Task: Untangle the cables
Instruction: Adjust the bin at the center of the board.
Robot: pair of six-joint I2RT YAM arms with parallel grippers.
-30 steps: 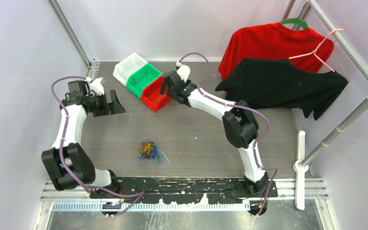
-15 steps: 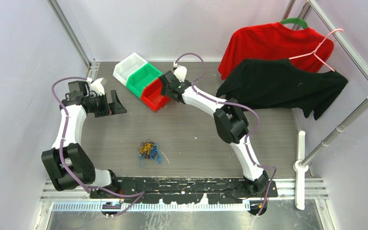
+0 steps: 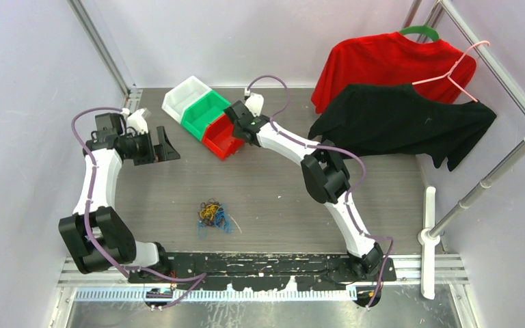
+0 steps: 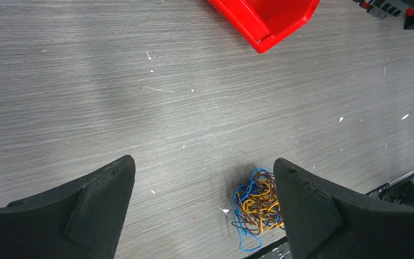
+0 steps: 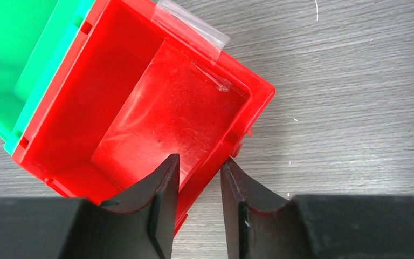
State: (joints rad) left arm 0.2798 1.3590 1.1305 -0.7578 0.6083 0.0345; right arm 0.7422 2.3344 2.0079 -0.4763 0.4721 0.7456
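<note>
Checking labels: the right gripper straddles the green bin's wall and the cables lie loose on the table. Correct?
Not quite: the right gripper straddles the red bin's wall, as the right wrist view shows. The cables do lie loose on the table.

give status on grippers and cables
left gripper open, off the cables. right gripper astride red bin wall, grip unclear. cables one untouched clump. nothing blocking them.
</note>
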